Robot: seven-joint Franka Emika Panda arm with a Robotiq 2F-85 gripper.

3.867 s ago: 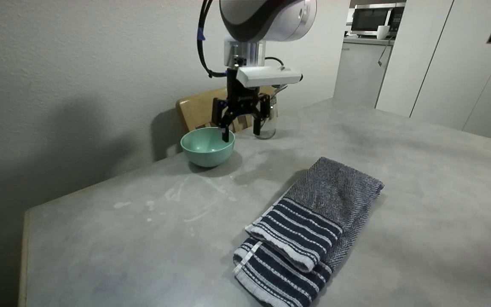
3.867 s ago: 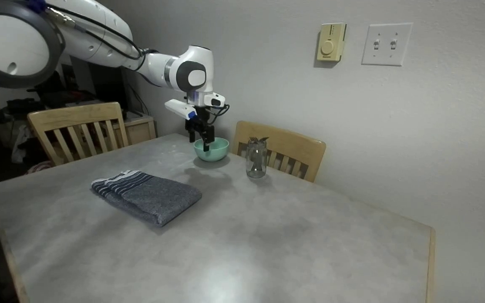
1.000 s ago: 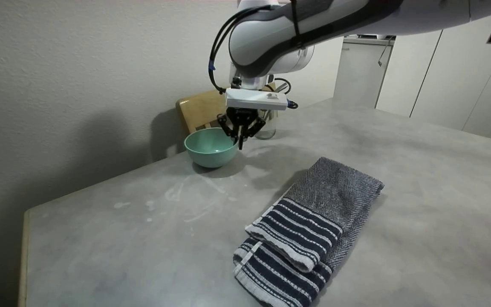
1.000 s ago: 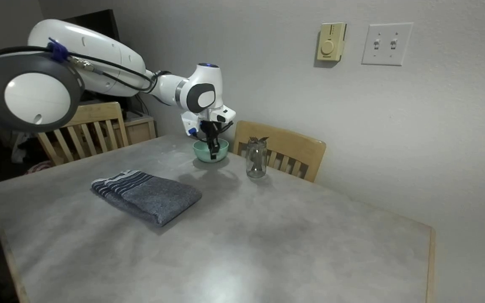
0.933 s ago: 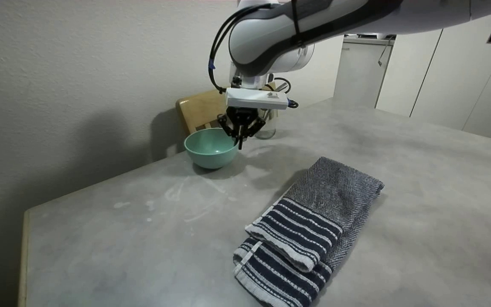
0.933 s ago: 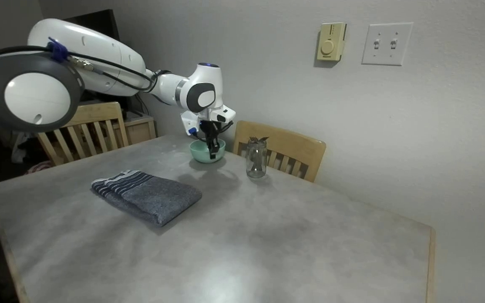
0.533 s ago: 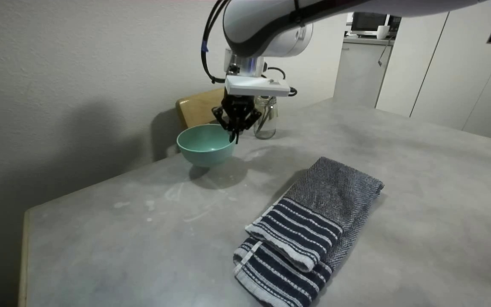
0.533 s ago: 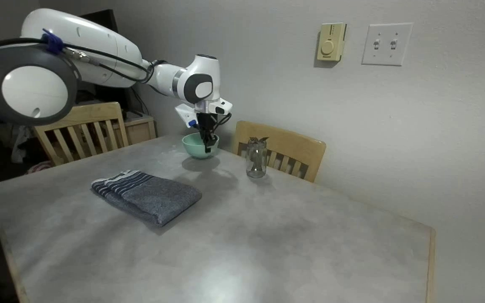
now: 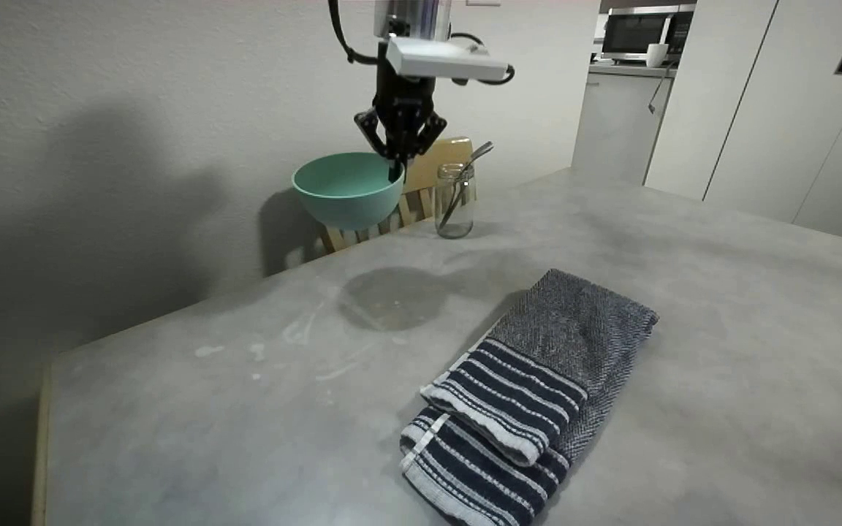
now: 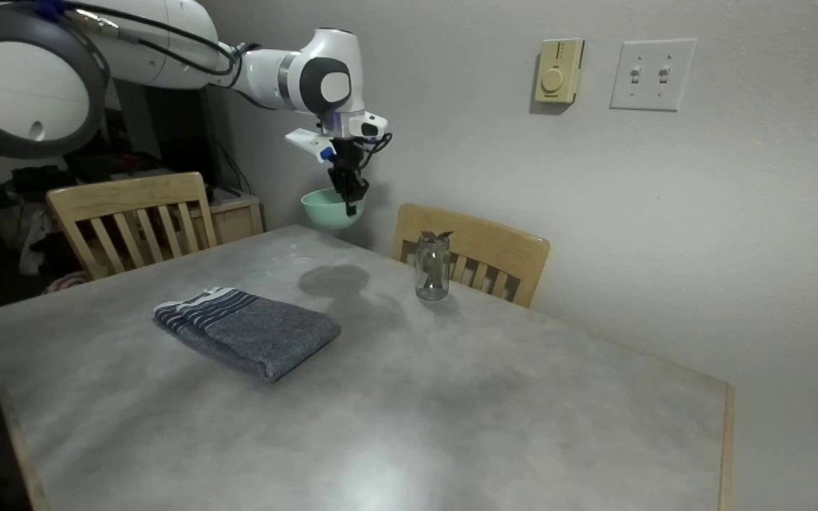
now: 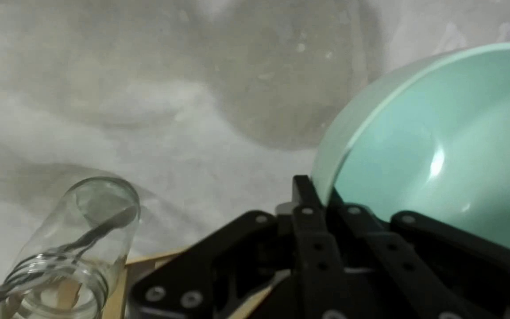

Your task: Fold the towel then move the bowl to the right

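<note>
Exterior views: pincer [image 9: 398, 174] grips bowl [image 9: 346, 206] by rim, now off tbl [image 9: 245, 424] vs. earlier, tilt unclear.

A pale, rough wall [image 10: 451, 156] backs the grey desk [image 10: 558, 397], whose edge [image 10: 727, 440] is light wood. A yellowish thermostat [image 10: 559, 71] and a double switch plate [image 10: 654, 74] are fixed to the wall, near each other. A slatted wooden chair [image 10: 480, 234] stands between desk and wall, a second chair [image 10: 125, 195] at the adjoining side. Glare [image 10: 373, 475] whitens part of the desk. In an exterior view, white doors [image 9: 779, 131] stand beside a counter [image 9: 622, 71] bearing a microwave [image 9: 636, 35].
</note>
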